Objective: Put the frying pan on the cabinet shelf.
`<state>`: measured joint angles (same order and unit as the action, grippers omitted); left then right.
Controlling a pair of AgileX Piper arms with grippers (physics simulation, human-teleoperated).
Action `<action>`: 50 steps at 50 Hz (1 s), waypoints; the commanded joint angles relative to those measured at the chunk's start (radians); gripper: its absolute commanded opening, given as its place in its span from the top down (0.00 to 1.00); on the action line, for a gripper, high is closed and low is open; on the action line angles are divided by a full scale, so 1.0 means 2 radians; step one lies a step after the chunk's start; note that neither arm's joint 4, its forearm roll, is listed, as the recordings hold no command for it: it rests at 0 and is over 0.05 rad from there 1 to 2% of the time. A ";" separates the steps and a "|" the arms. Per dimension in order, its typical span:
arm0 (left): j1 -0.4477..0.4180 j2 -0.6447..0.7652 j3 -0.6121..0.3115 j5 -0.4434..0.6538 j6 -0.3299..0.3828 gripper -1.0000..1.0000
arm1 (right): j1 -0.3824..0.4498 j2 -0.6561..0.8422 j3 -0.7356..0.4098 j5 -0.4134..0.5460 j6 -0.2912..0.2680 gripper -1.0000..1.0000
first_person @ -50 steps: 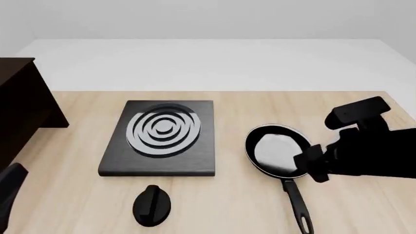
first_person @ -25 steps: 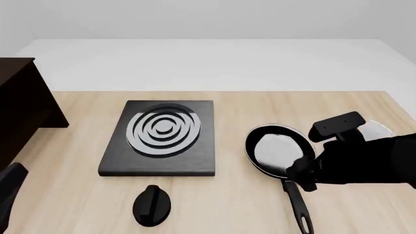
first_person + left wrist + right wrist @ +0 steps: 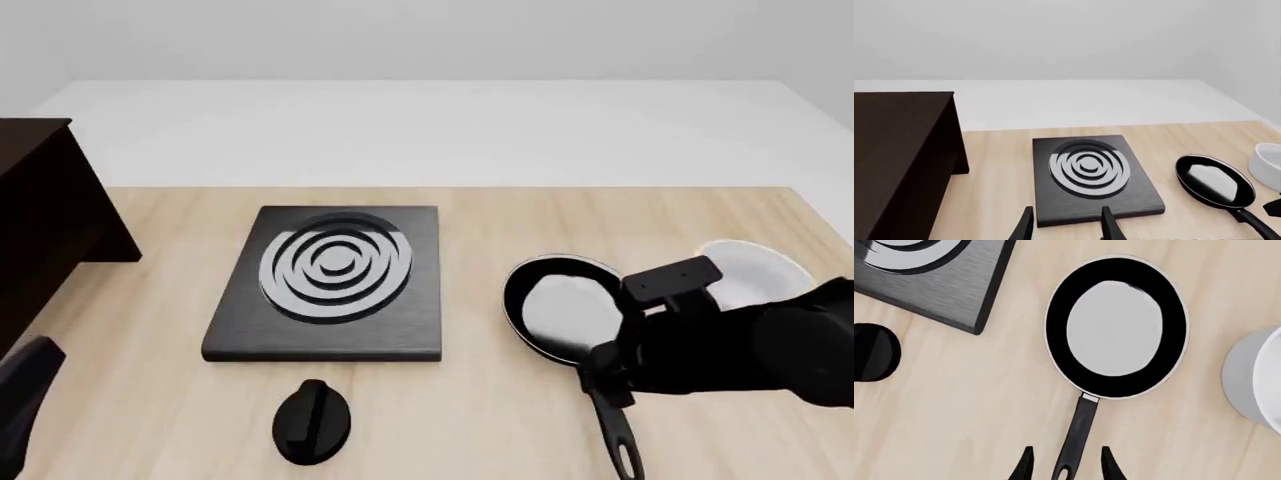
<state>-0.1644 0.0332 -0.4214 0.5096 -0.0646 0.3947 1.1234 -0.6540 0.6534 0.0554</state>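
In the left wrist view, the left gripper (image 3: 1065, 225) waits with its fingers open and empty, with the big dark cabinet (image 3: 901, 155) off to one side. In the front view, the frying pan (image 3: 571, 312) sits flat on the surface (image 3: 441, 420) between the stove plate (image 3: 331, 282) and the white bowl (image 3: 757, 268), and the right arm hangs over its handle. In the right wrist view, the right gripper (image 3: 1065, 465) has its fingers open on both sides of the handle's end, probably lined up to grab it.
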 commanded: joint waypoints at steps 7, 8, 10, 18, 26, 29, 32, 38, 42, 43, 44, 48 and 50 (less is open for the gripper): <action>-0.002 -0.001 0.000 0.001 0.003 0.00 | 0.005 0.016 0.046 -0.045 0.018 0.00; -0.002 -0.001 0.000 0.002 0.003 0.00 | 0.005 0.017 0.047 -0.046 0.018 0.00; -0.001 -0.001 0.000 0.002 0.002 0.00 | 0.003 0.017 0.049 -0.049 0.017 0.00; -0.006 -0.002 -0.001 0.007 0.000 0.00 | 0.009 0.021 0.060 -0.055 0.023 0.00; -0.006 -0.001 -0.004 0.009 0.001 0.00 | 0.006 0.024 0.064 -0.060 0.020 0.00; -0.007 -0.001 -0.004 0.009 0.001 0.00 | 0.005 0.027 0.068 -0.064 0.020 0.00; -0.007 -0.001 -0.001 0.007 0.001 0.00 | 0.001 0.032 0.073 -0.071 0.019 0.00; -0.005 -0.001 0.005 0.002 0.002 0.00 | 0.001 0.035 0.081 -0.079 0.020 0.00; -0.006 -0.002 0.005 0.003 0.004 0.00 | 0.004 0.036 0.084 -0.084 0.024 0.00; -0.006 -0.001 0.006 0.003 0.004 0.00 | 0.007 0.036 0.086 -0.085 0.027 0.00; -0.006 -0.001 0.005 0.004 0.004 0.00 | 0.007 0.038 0.089 -0.088 0.028 0.00; -0.006 0.000 0.003 0.004 0.004 0.00 | 0.008 0.043 0.098 -0.097 0.028 0.00; -0.008 0.000 0.005 0.004 -0.001 0.00 | 0.007 0.042 0.098 -0.097 0.029 0.00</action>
<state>-0.1764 0.0315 -0.4153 0.5182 -0.0595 0.4061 1.1960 -0.4834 0.4861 0.1050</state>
